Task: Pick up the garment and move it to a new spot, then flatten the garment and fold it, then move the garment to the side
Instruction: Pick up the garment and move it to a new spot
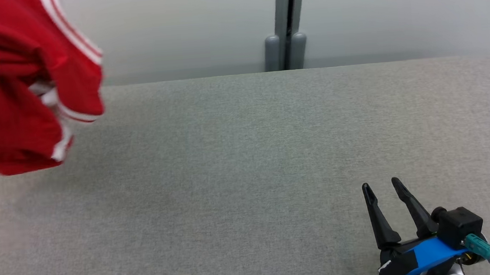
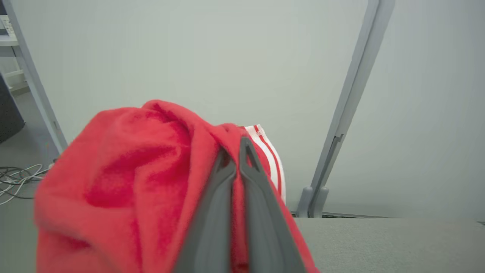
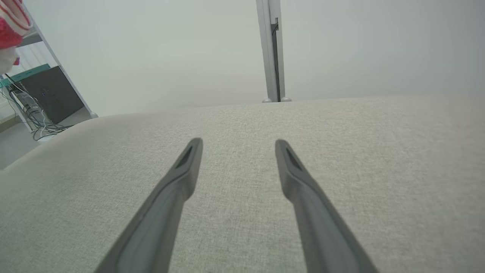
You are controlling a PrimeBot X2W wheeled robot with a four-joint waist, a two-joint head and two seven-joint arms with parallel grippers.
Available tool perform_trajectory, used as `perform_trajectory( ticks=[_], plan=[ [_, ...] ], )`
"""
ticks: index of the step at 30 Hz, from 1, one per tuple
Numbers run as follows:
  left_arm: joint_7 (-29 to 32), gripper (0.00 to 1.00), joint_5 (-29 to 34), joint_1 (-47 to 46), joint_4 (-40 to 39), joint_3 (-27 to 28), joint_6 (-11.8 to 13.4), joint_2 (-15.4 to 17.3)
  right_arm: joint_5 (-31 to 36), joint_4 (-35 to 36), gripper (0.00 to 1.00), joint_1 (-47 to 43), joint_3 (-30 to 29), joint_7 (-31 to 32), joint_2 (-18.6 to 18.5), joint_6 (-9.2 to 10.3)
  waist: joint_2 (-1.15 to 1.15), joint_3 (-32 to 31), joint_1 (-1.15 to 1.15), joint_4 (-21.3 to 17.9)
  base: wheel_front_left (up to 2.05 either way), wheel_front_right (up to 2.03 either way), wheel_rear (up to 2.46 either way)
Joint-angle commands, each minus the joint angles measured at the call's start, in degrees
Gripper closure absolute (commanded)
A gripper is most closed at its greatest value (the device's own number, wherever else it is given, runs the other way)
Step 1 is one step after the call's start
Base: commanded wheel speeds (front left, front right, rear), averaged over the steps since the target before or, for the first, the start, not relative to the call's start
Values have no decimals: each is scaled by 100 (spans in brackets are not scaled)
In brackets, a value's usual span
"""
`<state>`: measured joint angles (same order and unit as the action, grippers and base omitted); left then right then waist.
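A red garment (image 1: 19, 98) with white stripes hangs bunched in the air at the far left of the head view, above the grey table (image 1: 248, 176). My left gripper (image 2: 237, 151) is shut on the garment (image 2: 125, 182), its two fingers pressed together with red cloth draped around them. A corner of the garment (image 3: 11, 22) also peeks in at the top left of the right wrist view. My right gripper (image 1: 381, 186) rests low over the table's front right, open, with nothing between its fingers (image 3: 189, 159).
A pale wall with a grey vertical post (image 1: 286, 25) stands behind the table's far edge. Cables (image 2: 17, 178) and a dark box (image 3: 53, 94) lie on the floor off the table's left side.
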<state>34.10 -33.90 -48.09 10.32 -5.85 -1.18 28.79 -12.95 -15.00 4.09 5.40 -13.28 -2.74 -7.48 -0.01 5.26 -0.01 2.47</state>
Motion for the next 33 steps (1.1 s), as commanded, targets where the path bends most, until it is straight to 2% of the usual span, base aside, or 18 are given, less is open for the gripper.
perform_trajectory(
  ticks=[1,8,13,16,19,21,23,27,28,29,30,33],
  plan=[
    [49,100,-31,-144,-150,-111,-53,-114,-29,-33,0,-90,4,-43,-30,-2,1,-229,1,-286,0,0,0],
    [176,100,-237,-200,-595,-674,-234,-731,-108,-42,0,-64,-9,-67,-27,-3,1,-193,1,-691,0,0,0],
    [29,100,-296,262,-495,-1115,-324,-1138,-176,-81,0,76,20,-96,-29,-2,1,-48,1,-1021,0,0,0],
    [-204,100,-335,628,-216,-1300,-366,-1364,-192,-109,0,139,16,-111,-29,-3,1,41,1,-1225,0,0,0],
    [-499,100,-2,996,251,-1645,-388,-1382,-222,-150,0,165,2,-128,-29,-3,1,103,1,-1397,0,0,0],
    [-716,100,62,1288,629,-1811,-380,-1562,-216,-167,0,177,-11,-141,-26,-3,1,121,1,-1483,0,0,0],
    [-837,100,155,1381,793,-1891,-374,-1591,-224,-171,0,186,-17,-146,-27,-3,1,133,1,-1522,0,0,0],
    [-1430,100,504,1769,1470,-2145,-206,-1734,-226,-192,0,183,-54,-157,-27,-3,1,120,1,-1604,0,0,0],
    [-1596,64,516,1879,1620,-2171,-163,-1805,-228,-192,0,170,-62,-156,-28,-3,1,116,1,-1613,0,0,0],
    [-1764,42,550,1959,1749,-2180,-115,-1873,-227,-199,0,154,-76,-156,-27,-3,1,103,1,-1611,0,0,0],
    [-1950,0,582,2008,1853,-2172,-75,-1917,-221,-201,0,132,-92,-159,-27,-3,1,90,1,-1599,0,0,0],
    [-2442,0,547,2160,2107,-2091,37,-2039,-156,-198,0,56,-172,-165,-27,-3,1,16,1,-1495,0,0,0]
  ],
)
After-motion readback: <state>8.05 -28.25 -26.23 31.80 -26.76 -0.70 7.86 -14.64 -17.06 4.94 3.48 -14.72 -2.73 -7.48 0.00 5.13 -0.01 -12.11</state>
